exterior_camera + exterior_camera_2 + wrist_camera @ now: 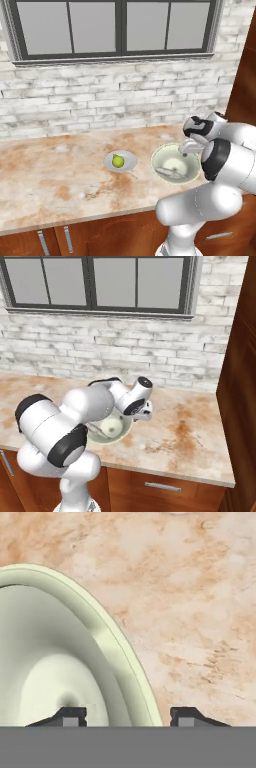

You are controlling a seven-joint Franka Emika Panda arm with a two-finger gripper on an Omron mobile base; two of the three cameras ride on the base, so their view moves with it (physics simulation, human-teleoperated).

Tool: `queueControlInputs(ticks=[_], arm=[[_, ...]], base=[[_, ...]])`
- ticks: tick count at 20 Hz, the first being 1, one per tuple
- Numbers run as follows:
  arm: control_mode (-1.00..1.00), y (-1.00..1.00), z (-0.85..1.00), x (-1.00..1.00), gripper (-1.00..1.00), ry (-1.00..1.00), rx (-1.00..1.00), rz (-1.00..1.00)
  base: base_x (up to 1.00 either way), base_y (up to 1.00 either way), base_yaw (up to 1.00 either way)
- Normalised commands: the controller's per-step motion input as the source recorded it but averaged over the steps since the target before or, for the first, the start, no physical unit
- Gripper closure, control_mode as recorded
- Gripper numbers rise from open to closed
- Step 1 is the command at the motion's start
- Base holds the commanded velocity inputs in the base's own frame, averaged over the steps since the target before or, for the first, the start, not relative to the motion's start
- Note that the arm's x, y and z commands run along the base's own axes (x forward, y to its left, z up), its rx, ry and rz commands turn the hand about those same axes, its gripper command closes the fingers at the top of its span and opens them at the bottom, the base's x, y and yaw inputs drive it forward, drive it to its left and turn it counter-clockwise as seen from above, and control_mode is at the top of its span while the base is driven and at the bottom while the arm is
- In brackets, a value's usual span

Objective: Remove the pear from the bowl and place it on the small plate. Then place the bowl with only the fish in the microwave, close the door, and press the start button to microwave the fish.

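Note:
The yellow-green pear (pixel 118 161) rests on the small plate (pixel 128 164) in the middle of the counter. To its right stands the pale cream-green bowl (pixel 161 161) (pixel 117 437) (pixel 60 652) with the silvery fish (pixel 171 173) lying inside. My gripper (pixel 189 148) (pixel 145 415) (pixel 127 717) points down at the bowl's far right rim. Its jaws stand apart astride that rim, one fingertip (pixel 70 716) inside the bowl and the other over the counter outside it. The microwave and its door are out of view.
The marbled orange counter (pixel 60 175) runs along a white brick wall under a window (pixel 115 27). A tall brown wooden cabinet (pixel 240 381) closes off the counter's right end. Cabinet doors and drawers (pixel 160 486) lie below the front edge.

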Motion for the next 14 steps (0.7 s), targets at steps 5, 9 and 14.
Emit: queueControlInputs(ticks=[5,9,14], arm=[[-1.00,0.00,-0.14,0.10,1.00,0.04,0.00,0.00],[-1.00,0.08,-0.02,0.00,1.00,0.25,0.04,-0.03],[-1.00,0.01,0.07,0.00,1.00,0.47,0.20,-0.03]], base=[[0.00,0.00,0.00],[0.00,0.00,0.00],[0.00,0.00,0.00]])
